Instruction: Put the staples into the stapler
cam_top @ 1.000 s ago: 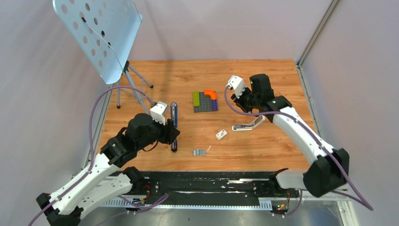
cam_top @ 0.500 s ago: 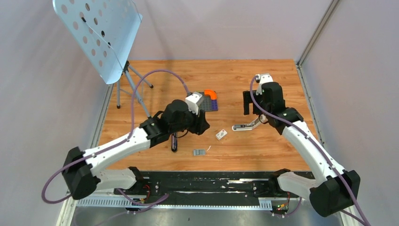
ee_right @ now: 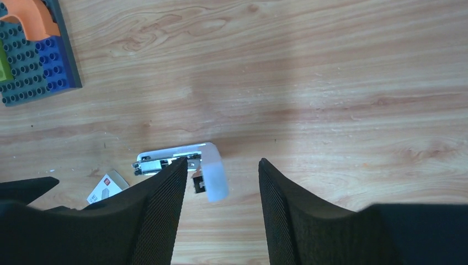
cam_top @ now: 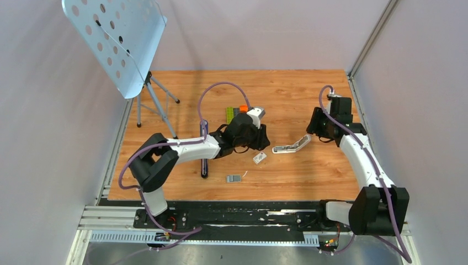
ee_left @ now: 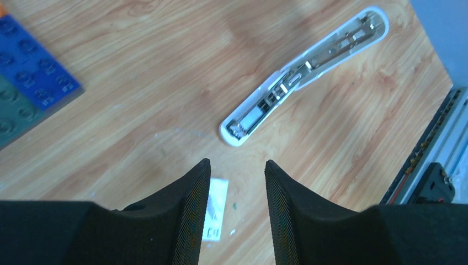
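Hovering left gripper (ee_left: 237, 163) (parted), staples box (ee_left: 218, 207) beside

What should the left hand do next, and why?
Probably move forward and lower onto the stapler's near end. The left gripper is open and empty, and the stapler's near end is straight ahead of the gap between the fingers.
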You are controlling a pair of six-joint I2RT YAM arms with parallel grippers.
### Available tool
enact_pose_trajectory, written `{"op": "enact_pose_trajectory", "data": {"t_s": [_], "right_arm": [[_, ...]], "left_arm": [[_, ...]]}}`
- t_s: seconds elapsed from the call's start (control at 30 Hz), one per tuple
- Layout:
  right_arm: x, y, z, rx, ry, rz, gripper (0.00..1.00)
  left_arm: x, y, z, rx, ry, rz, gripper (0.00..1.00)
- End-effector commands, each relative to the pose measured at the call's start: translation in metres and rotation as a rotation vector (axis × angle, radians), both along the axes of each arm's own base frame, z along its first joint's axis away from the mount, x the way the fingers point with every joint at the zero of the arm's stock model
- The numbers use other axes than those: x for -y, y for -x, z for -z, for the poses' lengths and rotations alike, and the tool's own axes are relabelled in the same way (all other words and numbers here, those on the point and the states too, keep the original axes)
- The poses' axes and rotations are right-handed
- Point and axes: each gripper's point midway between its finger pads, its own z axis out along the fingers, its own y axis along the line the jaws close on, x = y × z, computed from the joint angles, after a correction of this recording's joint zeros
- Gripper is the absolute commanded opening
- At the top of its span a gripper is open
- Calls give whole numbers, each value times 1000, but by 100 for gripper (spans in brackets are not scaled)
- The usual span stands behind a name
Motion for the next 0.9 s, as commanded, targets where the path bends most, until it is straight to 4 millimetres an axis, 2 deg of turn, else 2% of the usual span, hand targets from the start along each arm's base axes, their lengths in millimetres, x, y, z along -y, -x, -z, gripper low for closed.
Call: {"op": "enact_pose_trajectory", "data": {"t_s": [0.0, 0.3, 0.6, 0.87], "right_arm": [[-5, 6, 16, -62, -147, -20, 53], [-7, 11, 34, -114, -161, -60, 44], [-9, 11, 35, -123, -167, -97, 36], [-14, 18, 40, -142, -188, -117, 29]], "left_arm": [[34, -8, -20, 36, 110, 58, 44], [55, -12, 14, 4, 100, 121, 43], [57, -17, 52, -48, 49, 96, 39], [56, -14, 71, -79, 21, 103, 31]]}}
